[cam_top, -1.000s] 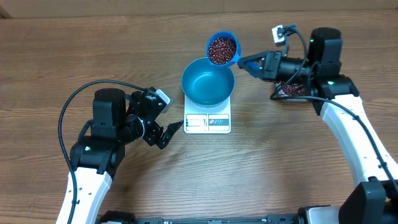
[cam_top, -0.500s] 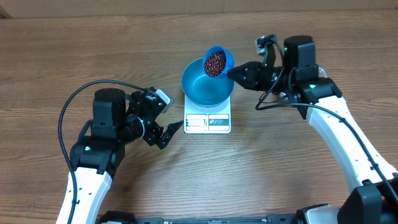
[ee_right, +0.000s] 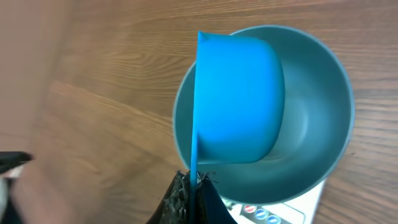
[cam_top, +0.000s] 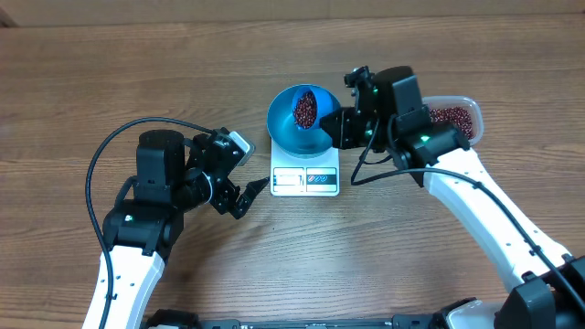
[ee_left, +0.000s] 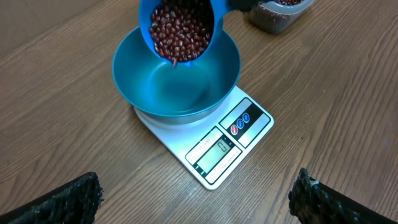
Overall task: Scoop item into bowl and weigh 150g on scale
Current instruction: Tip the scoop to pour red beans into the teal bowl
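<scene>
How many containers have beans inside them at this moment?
2. The blue scoop, tilted over the bowl, and the clear tub, partly hidden by the right arm. The bowl itself looks empty.

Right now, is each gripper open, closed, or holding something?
Left gripper: open, holding nothing.
Right gripper: shut on the scoop, tipped over the bowl.
</scene>
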You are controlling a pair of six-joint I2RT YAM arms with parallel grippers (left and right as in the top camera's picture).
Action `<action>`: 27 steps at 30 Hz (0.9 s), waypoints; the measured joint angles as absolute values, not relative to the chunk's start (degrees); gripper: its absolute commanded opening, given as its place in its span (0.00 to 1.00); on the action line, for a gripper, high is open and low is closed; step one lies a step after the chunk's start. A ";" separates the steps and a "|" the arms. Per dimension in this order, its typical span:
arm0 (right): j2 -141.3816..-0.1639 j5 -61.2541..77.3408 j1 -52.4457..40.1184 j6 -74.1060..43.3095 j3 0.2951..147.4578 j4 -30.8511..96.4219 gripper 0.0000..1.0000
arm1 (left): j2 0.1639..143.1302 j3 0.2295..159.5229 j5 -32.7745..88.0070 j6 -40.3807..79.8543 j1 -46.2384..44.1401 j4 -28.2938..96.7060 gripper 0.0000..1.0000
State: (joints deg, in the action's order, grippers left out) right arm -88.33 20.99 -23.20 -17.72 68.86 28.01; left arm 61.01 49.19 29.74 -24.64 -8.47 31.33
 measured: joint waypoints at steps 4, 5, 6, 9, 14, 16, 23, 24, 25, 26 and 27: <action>-88.33 16.53 -25.12 -15.66 68.86 28.01 0.04 | 61.01 49.19 29.74 -24.64 -8.47 31.33 1.00; -88.33 15.70 -25.43 -15.07 68.86 28.03 0.04 | 61.01 49.19 29.74 -24.62 -8.47 31.33 1.00; -88.33 14.68 -25.74 -14.35 68.86 28.05 0.04 | 61.01 49.19 29.74 -24.64 -8.47 31.35 1.00; -88.33 12.82 -26.04 -12.73 68.86 28.03 0.04 | 61.01 49.19 29.74 -24.62 -8.47 31.33 1.00; -88.33 11.09 -26.02 -9.80 68.86 28.03 0.04 | 61.01 49.19 29.74 -24.64 -8.47 31.33 0.99; -88.33 10.90 -26.02 -8.95 68.86 28.01 0.04 | 61.01 49.19 29.74 -24.64 -8.47 31.33 0.99; -88.33 10.22 -26.02 -7.64 68.86 28.01 0.04 | 61.01 49.19 29.74 -24.64 -8.47 31.33 0.99; -88.33 10.22 -26.02 -7.33 68.86 28.03 0.04 | 61.01 49.19 29.74 -24.62 -8.47 31.33 1.00; -88.33 10.22 -26.04 -6.96 68.86 27.99 0.04 | 61.01 49.19 29.74 -24.64 -8.47 31.33 0.99; -88.33 10.20 -26.13 -6.42 68.86 27.94 0.04 | 61.01 49.19 29.74 -24.64 -8.47 31.33 0.99; -88.33 10.11 -26.24 -6.00 68.86 27.88 0.04 | 61.01 49.19 29.74 -24.62 -8.47 31.33 0.99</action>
